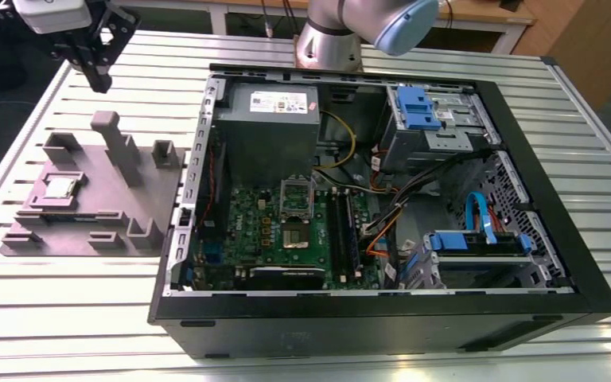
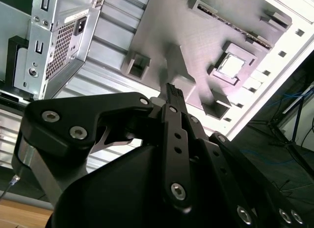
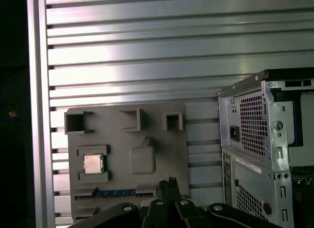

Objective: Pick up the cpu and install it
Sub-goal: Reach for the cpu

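The cpu (image 1: 61,188) is a small silvery square chip lying flat in a recess of a grey holder block (image 1: 125,203) on the slatted table, at the exterior view's left. Both wrist views show the cpu (image 2: 230,66) (image 3: 92,163) in that recess. My gripper (image 1: 99,82) hangs high above the table, beyond the block's far end and well apart from the chip. Its black fingers (image 2: 171,93) are pressed together with nothing between them, shut. On the green motherboard (image 1: 284,247) inside the open computer case (image 1: 560,263), the silver socket frame (image 1: 297,195) stands hinged up.
The grey block carries several upright posts (image 1: 107,131), the tallest nearest my gripper. A grey power supply box (image 1: 268,107) fills the case's far corner. Blue drive brackets (image 1: 414,107) and loose cables (image 1: 391,215) crowd the case's right half. The robot base (image 1: 332,40) stands behind the case.
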Motion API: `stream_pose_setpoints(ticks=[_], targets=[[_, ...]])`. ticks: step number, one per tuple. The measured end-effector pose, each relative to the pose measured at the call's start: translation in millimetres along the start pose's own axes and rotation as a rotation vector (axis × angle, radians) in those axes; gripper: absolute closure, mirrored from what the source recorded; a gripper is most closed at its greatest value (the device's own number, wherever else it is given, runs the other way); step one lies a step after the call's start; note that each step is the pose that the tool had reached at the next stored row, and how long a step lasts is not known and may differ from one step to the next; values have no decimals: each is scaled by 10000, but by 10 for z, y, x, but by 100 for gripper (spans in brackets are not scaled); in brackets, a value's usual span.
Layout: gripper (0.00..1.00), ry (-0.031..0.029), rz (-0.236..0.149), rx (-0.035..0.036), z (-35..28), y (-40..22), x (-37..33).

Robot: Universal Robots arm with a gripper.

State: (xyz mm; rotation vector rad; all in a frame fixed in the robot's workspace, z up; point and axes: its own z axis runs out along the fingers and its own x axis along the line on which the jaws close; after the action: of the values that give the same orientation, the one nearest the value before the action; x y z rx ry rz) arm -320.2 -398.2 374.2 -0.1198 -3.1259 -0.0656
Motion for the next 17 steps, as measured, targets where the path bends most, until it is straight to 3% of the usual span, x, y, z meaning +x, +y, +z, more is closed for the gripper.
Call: stream_pose_setpoints(ticks=[17], targets=[[90,7,0,0,12,-8,100]])
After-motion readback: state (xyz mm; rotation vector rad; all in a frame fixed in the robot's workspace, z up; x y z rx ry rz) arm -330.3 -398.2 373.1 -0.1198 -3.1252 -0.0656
